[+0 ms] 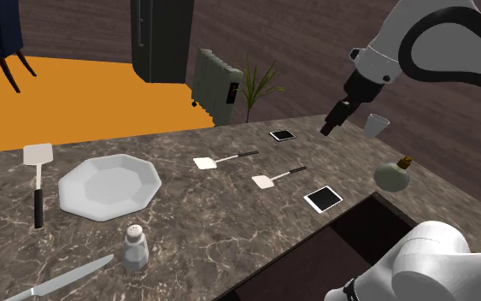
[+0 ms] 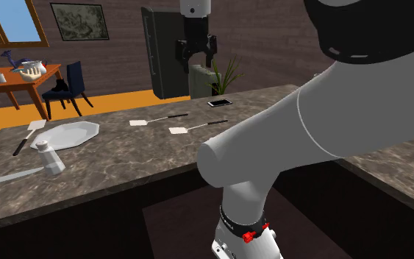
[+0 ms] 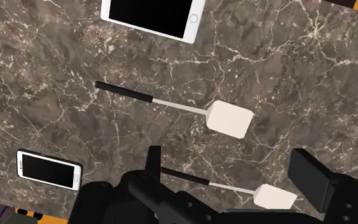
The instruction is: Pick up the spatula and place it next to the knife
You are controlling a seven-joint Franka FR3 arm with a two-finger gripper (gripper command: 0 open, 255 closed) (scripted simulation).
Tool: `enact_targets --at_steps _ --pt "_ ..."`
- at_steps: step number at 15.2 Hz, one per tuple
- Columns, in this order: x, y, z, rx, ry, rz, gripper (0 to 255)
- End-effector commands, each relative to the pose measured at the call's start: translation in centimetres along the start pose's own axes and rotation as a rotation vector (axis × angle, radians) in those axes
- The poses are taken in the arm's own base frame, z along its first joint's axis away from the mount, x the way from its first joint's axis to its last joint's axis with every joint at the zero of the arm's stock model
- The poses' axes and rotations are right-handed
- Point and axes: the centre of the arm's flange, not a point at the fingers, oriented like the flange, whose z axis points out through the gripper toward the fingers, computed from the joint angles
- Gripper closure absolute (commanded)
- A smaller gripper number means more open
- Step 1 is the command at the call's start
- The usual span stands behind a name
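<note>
Two small spatulas with pale blades and thin dark handles lie side by side mid-counter, one (image 1: 221, 159) (image 2: 157, 119) (image 3: 177, 108) farther from the stand, the other (image 1: 277, 177) (image 2: 198, 126) (image 3: 234, 188) nearer. A larger spatula (image 1: 38, 175) (image 2: 26, 135) lies left of the plate. The knife (image 1: 59, 280) (image 2: 10, 176) rests at the counter's front edge, on the shoulder view's left. My gripper (image 1: 327, 127) (image 2: 196, 48) (image 3: 228, 157) hangs open, high above the counter, to the shoulder view's right of the small spatulas and holding nothing.
A white faceted plate (image 1: 110, 184) and a shaker (image 1: 135, 246) sit between the spatulas and the knife. Two phones (image 1: 283, 135) (image 1: 324, 199), a glass (image 1: 375, 125) and a round bottle (image 1: 392, 175) lie near the arm. A dark sink recess (image 1: 349, 239) opens by the stand.
</note>
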Motion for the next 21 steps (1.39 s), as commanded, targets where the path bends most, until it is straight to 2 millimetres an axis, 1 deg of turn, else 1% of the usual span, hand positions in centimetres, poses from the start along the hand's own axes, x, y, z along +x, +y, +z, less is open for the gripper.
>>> enact_targets --at_steps 1,6,11,15,19,20,21 --pt "0.0 0.0 0.0 0.000 0.000 0.000 0" --pt "1.4 2.3 6.3 0.033 -0.025 -0.361 0" --pt "3.3 3.8 12.7 0.066 -0.050 -0.722 0" --pt "5.0 4.3 17.8 0.092 -0.069 -1.010 0" --pt "6.6 4.2 23.0 0.118 -0.089 -1.299 0" --pt "6.9 4.1 23.9 0.123 -0.093 -1.349 0" --pt "6.8 4.1 24.5 0.123 -0.093 -1.349 0"
